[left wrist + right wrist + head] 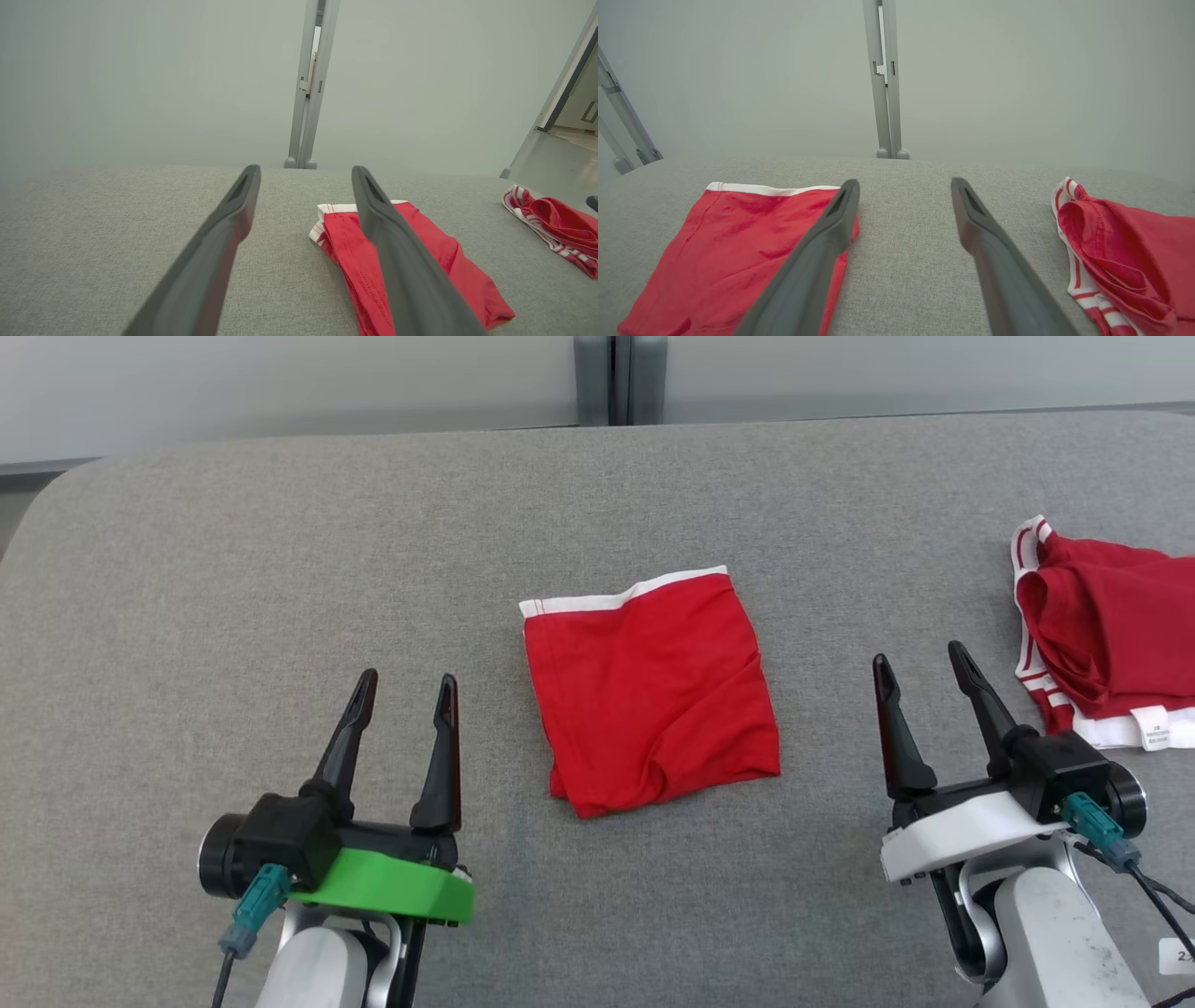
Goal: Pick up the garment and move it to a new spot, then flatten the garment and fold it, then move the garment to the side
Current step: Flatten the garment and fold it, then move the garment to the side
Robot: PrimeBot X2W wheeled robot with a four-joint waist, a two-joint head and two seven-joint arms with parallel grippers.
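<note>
Both empty, left hand [407, 679] and right hand [921, 656] gape wide.

2 arms low and forward, both grippers spread open.
The left gripper [408, 679] sits at the lower left of the head view on a green wrist mount [392, 887], its 2 long dark fingers parted wide and leaning slightly inward. The right gripper [920, 655] sits at the lower right on a white wrist mount [962, 831], its 2 fingers equally parted and also leaning inward. A pale forearm rises beneath each.
</note>
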